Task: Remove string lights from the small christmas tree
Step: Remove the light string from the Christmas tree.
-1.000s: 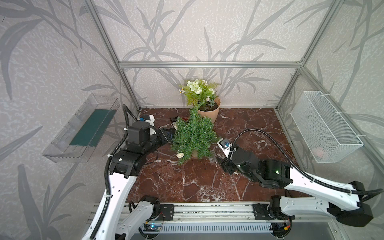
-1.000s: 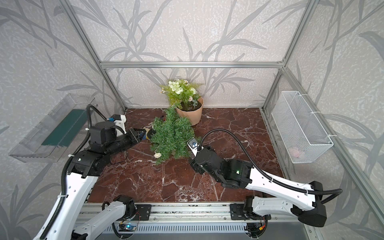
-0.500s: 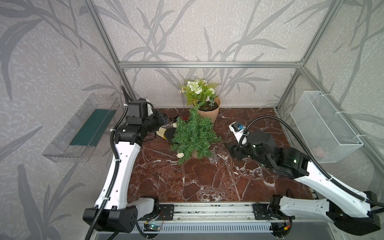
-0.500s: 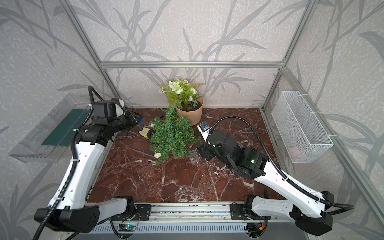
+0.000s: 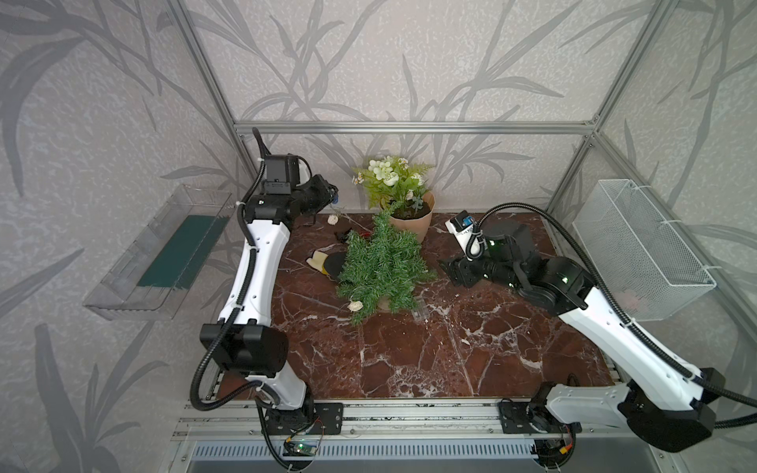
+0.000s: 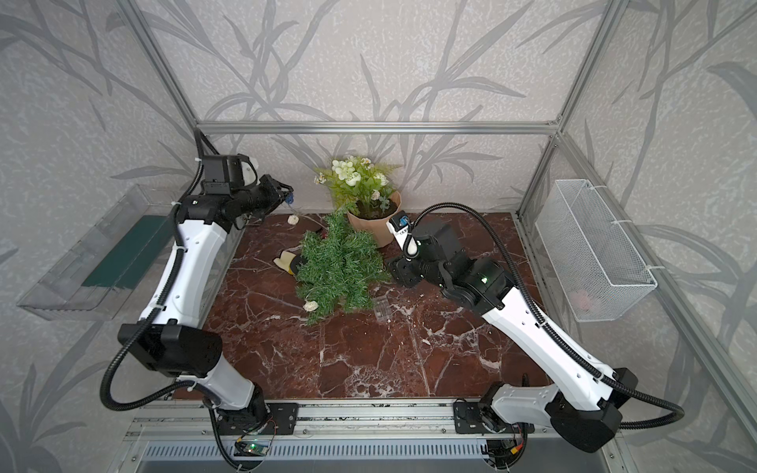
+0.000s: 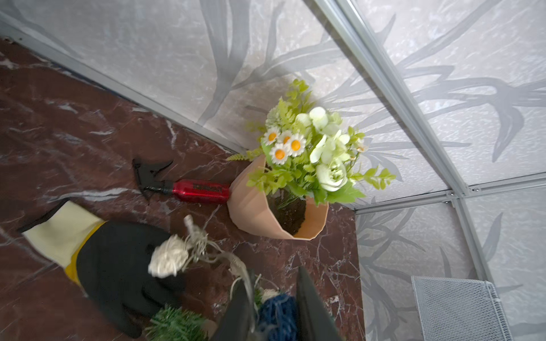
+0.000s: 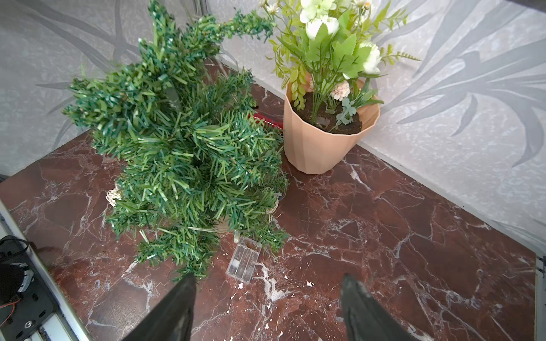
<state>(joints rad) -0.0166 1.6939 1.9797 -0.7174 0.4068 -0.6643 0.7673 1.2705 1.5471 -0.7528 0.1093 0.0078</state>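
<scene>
String lights removal, strand partly pulled. Entries run by size.

Marble table: work surface. Both arms reach in from the near rail.

Small christmas tree: stands on its tan base about mid-table, just in front of the flower pot. Nothing holds it down.

Glove, yellow and black: flat on the marble beside the tree, on the left arm's side. Not part of the job.

Right gripper: jaws wide apart and empty, near the tree's right side, pointed at its base.

Left gripper: raised near the back left corner, clamped on a blue ball of the strand. A cream ball dangles below it on loose wire that appears to trail toward the tree top.

Clear box: flat on the marble at the edge of the lowest branches, straight ahead of the open right jaws. Its lead goes into the needles.

Second cream ball: lodged in the front lower branches.

Judgement: the upper end is free, the lower loops are not. Hauling on from one end would likely drag or tip so light a tree. Better for the right arm to steady the base, or take the box and feed slack, while the left lifts and circles the way the wire is wound. Pull slowly and stop if branches bend along.
</scene>
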